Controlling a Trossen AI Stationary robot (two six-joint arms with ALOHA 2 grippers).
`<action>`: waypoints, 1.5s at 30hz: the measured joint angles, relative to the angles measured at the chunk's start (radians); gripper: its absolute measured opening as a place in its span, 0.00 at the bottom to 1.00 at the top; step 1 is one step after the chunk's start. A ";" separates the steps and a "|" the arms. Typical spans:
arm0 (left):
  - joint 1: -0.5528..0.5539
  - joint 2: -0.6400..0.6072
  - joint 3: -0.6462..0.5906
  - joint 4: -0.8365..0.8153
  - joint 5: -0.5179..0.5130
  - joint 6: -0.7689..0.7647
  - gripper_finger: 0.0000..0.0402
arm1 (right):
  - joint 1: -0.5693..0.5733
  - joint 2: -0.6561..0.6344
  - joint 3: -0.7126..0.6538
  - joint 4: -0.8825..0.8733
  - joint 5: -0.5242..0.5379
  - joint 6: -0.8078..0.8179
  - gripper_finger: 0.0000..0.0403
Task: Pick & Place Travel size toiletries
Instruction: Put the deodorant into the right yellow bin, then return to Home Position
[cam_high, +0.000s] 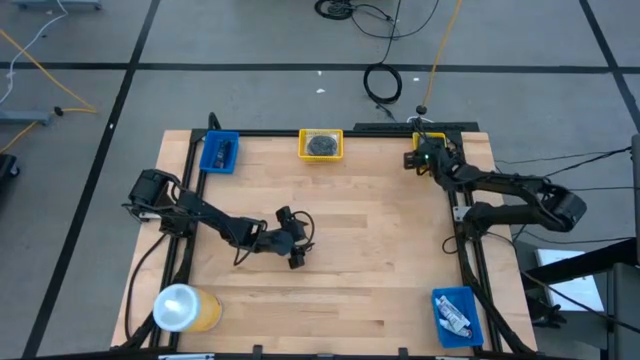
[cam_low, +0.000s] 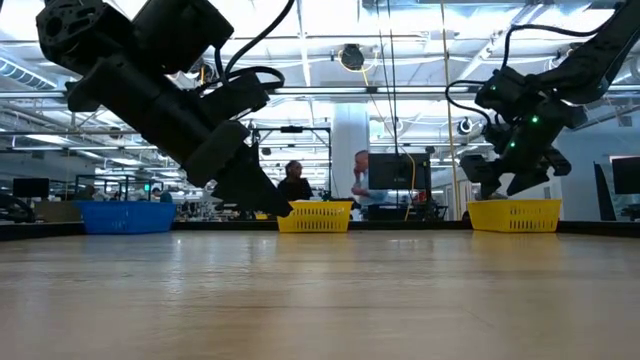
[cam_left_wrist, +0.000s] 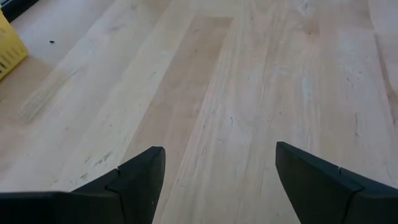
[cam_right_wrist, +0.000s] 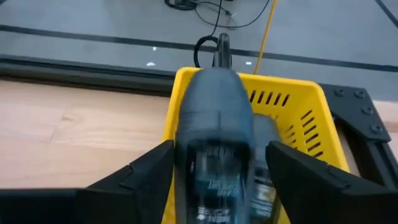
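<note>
Right wrist view: the right tool (cam_right_wrist: 217, 171) loosely straddles a grey bottle (cam_right_wrist: 214, 143) over the yellow bin (cam_right_wrist: 298, 106); left tool (cam_left_wrist: 217, 180) open.

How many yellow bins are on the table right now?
2: one yellow bin at the far edge's middle, another yellow bin at the far right corner, largely hidden under the right gripper.

The wooden table (cam_high: 340, 240) is the landmark. 2 blue bins sit on it: 1 (cam_high: 219, 152) at its far left corner, 1 (cam_high: 456, 316) at its near right corner. 2 yellow bins line its far edge: 1 (cam_high: 321, 145) at the middle, 1 (cam_right_wrist: 298, 106) at the far right corner. A yellow tub with a whitish lid stands at its near left corner. Beyond its far edge, a black cable coil (cam_high: 382, 82) rests on the floor, and 2 people (cam_low: 295, 182) stand in the room behind.
</note>
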 joint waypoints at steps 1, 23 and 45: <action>0.000 0.000 0.000 0.000 0.000 0.000 0.74 | 0.000 -0.002 0.000 0.000 0.000 -0.010 0.63; 0.000 0.000 0.000 0.000 0.000 -0.002 0.74 | 0.515 -0.266 0.000 0.006 -0.437 -0.250 0.52; 0.000 0.000 0.000 0.001 0.000 -0.011 0.74 | 0.584 -0.936 -0.240 -0.117 -0.918 -0.417 0.01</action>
